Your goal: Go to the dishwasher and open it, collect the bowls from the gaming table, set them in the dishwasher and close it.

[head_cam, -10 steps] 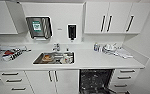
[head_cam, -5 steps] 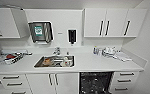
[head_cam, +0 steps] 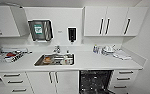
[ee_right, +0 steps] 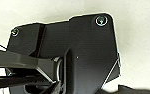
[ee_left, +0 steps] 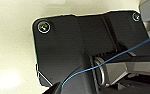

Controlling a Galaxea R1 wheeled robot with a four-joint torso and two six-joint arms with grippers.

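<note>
Kitchenette w/ dishwasher (head_cam: 96,81) open, dark inside

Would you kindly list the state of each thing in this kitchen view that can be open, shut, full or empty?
dishwasher: open, dark interior exposed under the counter.
upper wall cabinets: doors shut.
cabinet doors under the sink: shut.
drawers at the right: shut.
sink: not empty, items lying in the basin.
countertop: bears small items near the right corner.
</note>
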